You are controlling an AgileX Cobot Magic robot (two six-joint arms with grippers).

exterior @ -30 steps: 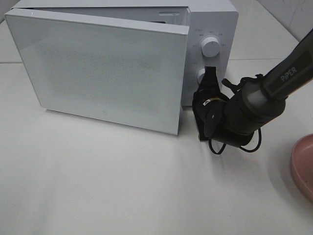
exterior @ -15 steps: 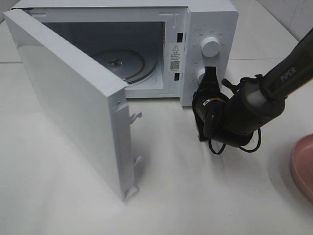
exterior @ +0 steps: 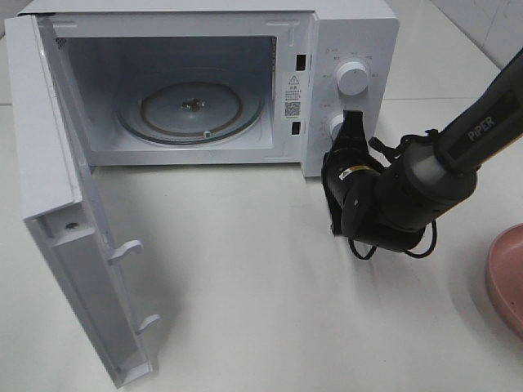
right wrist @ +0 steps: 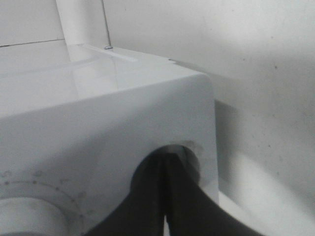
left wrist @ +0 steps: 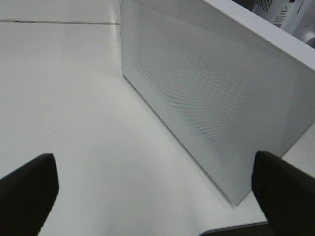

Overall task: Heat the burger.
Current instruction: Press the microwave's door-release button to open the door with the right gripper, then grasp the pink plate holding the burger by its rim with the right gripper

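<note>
The burger is out of view. The white microwave (exterior: 359,33) stands at the back with its door (exterior: 57,245) swung wide open to the left, showing the bare glass turntable (exterior: 192,106). My right gripper (exterior: 353,122) is shut, its tips against the lower knob (exterior: 335,125) of the control panel. In the right wrist view the shut right gripper (right wrist: 165,160) touches that round knob (right wrist: 191,152). My left gripper (left wrist: 152,162) is open with nothing between its fingers, facing the door's outer face (left wrist: 221,98). It does not show in the exterior view.
A pink plate (exterior: 507,278) pokes in at the right edge of the table. The upper knob (exterior: 352,77) sits above the right gripper. The open door reaches toward the table's front left. White tabletop (exterior: 261,310) lies in front of the microwave.
The microwave door has swung from nearly shut to wide open on the left, uncovering the turntable. The right gripper has stayed at the lower knob.
</note>
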